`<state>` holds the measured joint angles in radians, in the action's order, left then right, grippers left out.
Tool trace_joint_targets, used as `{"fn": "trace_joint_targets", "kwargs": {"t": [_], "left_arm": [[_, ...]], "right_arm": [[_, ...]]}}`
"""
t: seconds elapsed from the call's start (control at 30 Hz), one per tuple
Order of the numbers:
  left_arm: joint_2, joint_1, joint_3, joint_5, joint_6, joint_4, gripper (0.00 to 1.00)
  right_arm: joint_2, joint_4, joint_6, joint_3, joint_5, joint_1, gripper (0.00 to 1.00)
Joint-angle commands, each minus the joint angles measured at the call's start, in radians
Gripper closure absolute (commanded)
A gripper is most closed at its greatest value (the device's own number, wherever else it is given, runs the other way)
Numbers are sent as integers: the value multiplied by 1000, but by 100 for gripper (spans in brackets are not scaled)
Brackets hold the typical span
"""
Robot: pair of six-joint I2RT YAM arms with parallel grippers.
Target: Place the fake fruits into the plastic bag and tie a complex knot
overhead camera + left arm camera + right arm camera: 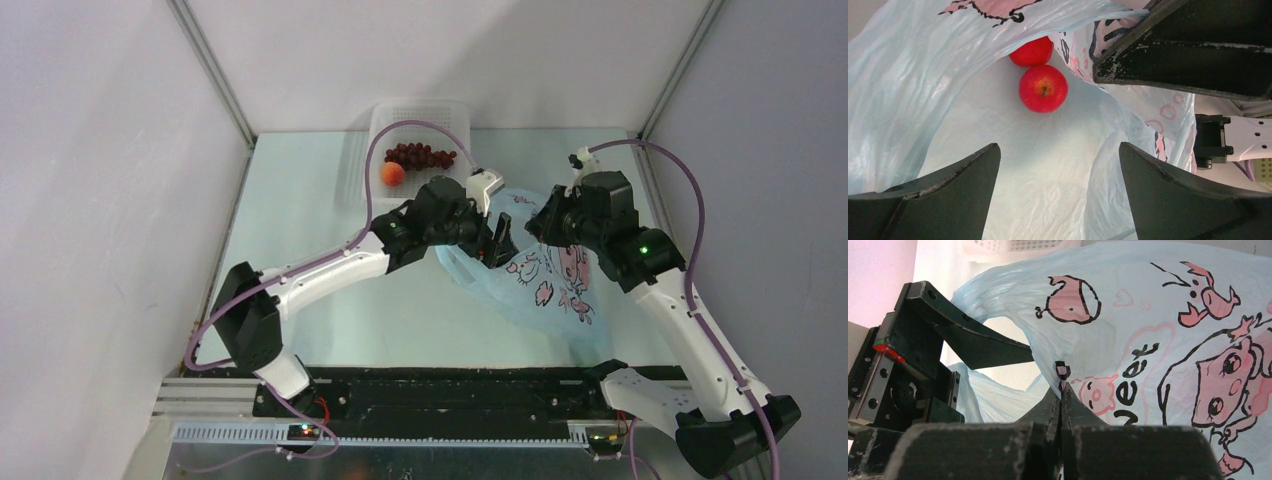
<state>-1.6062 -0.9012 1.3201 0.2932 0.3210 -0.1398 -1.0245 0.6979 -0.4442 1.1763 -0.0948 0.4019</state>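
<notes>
The light-blue plastic bag [548, 285] with pink cartoon prints lies right of centre, its mouth open toward the left. Two glossy red fruits [1043, 88] [1032, 51] lie inside it. My left gripper [1060, 172] is open and empty at the bag's mouth, looking in at them; it also shows in the top view [498, 245]. My right gripper [1062, 392] is shut on the bag's rim and holds it up; in the top view it is by the bag's upper edge [543, 226]. The grapes [421, 155] and the orange-peach fruit [393, 173] lie in the basket. No knot shows.
The white perforated basket [445, 112] stands at the back centre against the wall. The enclosure walls close in on the left, the right and the back. The two grippers are close together over the bag's mouth.
</notes>
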Motion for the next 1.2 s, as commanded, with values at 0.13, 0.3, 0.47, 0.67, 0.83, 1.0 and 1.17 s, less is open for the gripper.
{"fn": "trace_joint_targets", "kwargs": {"t": [0.13, 0.3, 0.47, 0.67, 0.83, 1.0, 1.17], "left_arm": [[147, 0, -11, -17, -66, -29, 5], [284, 1, -25, -22, -95, -64, 3], [372, 5, -2, -21, -107, -117, 3], [387, 102, 22, -99, -98, -166, 1], [338, 275, 42, -184, -37, -168, 1], [220, 377, 90, -304, -38, -190, 1], [8, 476, 200, -415, -47, -232, 1]], "right_arm": [[4, -31, -1, 5, 21, 3, 100], [3, -30, 1, 5, 24, 4, 100], [2, -32, 0, 4, 22, 5, 100], [10, -28, 1, 5, 27, 7, 100], [13, -26, 2, 5, 29, 8, 100], [18, -23, 7, 4, 48, 8, 100], [26, -7, 25, 4, 137, 9, 100]]}}
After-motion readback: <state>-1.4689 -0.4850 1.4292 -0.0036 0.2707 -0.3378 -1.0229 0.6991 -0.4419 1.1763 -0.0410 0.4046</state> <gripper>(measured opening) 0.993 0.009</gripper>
